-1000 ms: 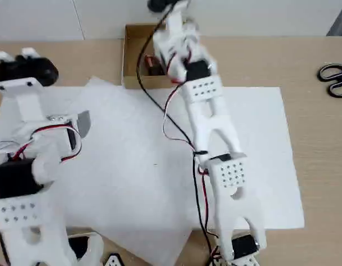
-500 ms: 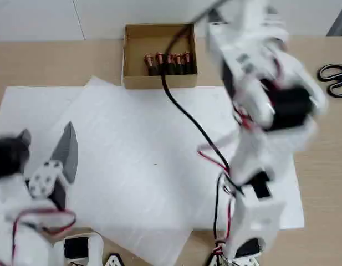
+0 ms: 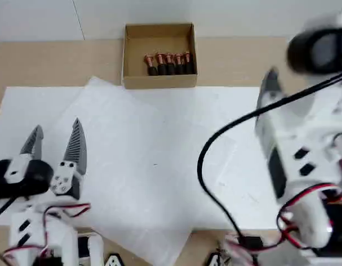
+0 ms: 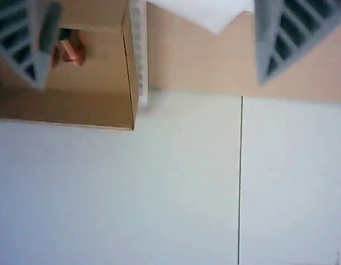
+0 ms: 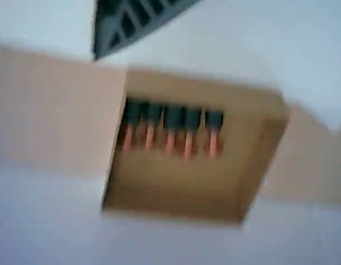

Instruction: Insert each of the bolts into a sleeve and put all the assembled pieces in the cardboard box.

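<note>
The cardboard box (image 3: 159, 33) stands at the far middle of the table. Inside it lie several assembled pieces (image 3: 168, 62) in a row, copper bolts in black sleeves. The right wrist view looks down on the box (image 5: 187, 187) and the same row of pieces (image 5: 170, 130). My left gripper (image 3: 55, 145) is at the near left over the white paper, open and empty, pointing toward the far side. In its own view the left gripper (image 4: 159, 33) frames a corner of the box (image 4: 65, 94). My right gripper (image 3: 269, 88) hovers high at the right, away from the box.
A large white paper sheet (image 3: 154, 166) covers the middle of the wooden table (image 3: 60, 61). A black cable (image 3: 215, 144) loops from the right arm over the paper. Both arm bases sit along the near edge.
The right arm has pulled back from over the box to the right side, uncovering the row of pieces. The left arm has folded back and now points its open gripper toward the far side.
</note>
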Robot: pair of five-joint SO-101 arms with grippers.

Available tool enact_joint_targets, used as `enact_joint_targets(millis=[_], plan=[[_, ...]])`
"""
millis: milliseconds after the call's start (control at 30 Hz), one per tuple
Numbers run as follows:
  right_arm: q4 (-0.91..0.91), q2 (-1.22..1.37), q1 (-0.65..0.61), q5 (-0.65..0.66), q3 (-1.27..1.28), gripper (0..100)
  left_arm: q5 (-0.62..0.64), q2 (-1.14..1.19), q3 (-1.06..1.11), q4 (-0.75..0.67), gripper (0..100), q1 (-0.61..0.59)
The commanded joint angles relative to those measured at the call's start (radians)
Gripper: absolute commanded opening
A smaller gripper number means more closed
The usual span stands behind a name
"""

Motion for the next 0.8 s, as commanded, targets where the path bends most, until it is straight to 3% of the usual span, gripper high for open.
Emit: enact_joint_targets(millis=[0,233,333,533,767], plan=[[-0.12,-0.231,0.01,0.009,0.565,28.6,-0.003,-0.026,0.147,-0.13,23,-0.005],[-0.576,-0.657,0.012,0.011,1.402,28.5,-0.002,-0.02,0.381,-0.276,23,-0.002],[-0.731,-0.848,0.012,0.012,1.695,28.5,-0.002,-0.02,0.453,-0.278,23,-0.002],[-0.783,-1.213,0.01,0.014,2.067,28.5,0.0,-0.018,0.575,-0.275,23,0.029],[-0.773,-1.182,0.005,0.008,2.174,28.5,0.0,-0.02,0.575,-0.166,23,0.157]])
